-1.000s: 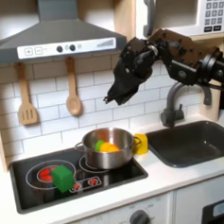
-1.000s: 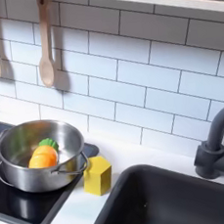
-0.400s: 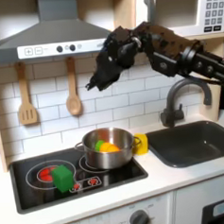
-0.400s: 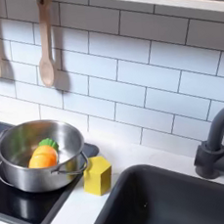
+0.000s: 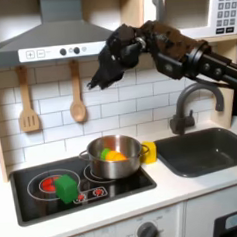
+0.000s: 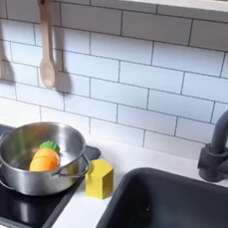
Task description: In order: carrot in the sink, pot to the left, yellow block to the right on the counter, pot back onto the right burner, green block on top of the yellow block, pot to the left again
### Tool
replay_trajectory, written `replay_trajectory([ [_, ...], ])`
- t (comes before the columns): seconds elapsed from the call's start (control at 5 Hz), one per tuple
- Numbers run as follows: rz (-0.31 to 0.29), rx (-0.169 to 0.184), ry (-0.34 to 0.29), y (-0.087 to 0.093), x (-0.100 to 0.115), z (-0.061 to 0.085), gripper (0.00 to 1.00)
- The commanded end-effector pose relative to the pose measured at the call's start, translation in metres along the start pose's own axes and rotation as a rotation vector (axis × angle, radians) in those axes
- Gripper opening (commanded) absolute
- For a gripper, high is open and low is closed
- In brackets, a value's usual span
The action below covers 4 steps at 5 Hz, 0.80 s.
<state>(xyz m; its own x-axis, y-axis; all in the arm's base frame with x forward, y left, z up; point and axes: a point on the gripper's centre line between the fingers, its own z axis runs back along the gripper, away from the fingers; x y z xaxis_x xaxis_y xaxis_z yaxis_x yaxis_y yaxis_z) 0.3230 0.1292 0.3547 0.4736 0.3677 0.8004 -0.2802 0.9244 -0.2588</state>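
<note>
The shiny steel pot (image 5: 115,157) (image 6: 33,158) stands on the right burner of the black cooktop (image 5: 36,201). The orange carrot (image 5: 111,154) (image 6: 43,159) lies inside it. The yellow block (image 5: 149,151) (image 6: 99,178) rests on the cream counter (image 5: 185,186) between pot and sink (image 5: 208,150) (image 6: 177,207), touching the pot's side. The green block (image 5: 65,186) sits on the left burner. My gripper (image 5: 95,84) hangs high above the pot near the tiled wall, fingers closed, holding nothing.
A dark curved faucet (image 5: 184,108) (image 6: 222,144) rises behind the sink. A spatula (image 5: 27,102) and a wooden spoon (image 5: 77,93) (image 6: 45,44) hang on the wall under the range hood (image 5: 60,34). A microwave (image 5: 198,10) sits at the upper right.
My gripper has shifted slightly up and towards the first exterior view's left, staying high over the pot. Pot, carrot and blocks have not moved.
</note>
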Motion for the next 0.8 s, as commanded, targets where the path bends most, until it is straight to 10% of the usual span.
replay_trajectory([
  [0.0, 0.012, -0.033, -0.069, -0.007, 0.015, 0.0, 0.0],
  [0.6, 0.063, -0.024, -0.147, -0.005, 0.045, -0.007, 0.0],
])
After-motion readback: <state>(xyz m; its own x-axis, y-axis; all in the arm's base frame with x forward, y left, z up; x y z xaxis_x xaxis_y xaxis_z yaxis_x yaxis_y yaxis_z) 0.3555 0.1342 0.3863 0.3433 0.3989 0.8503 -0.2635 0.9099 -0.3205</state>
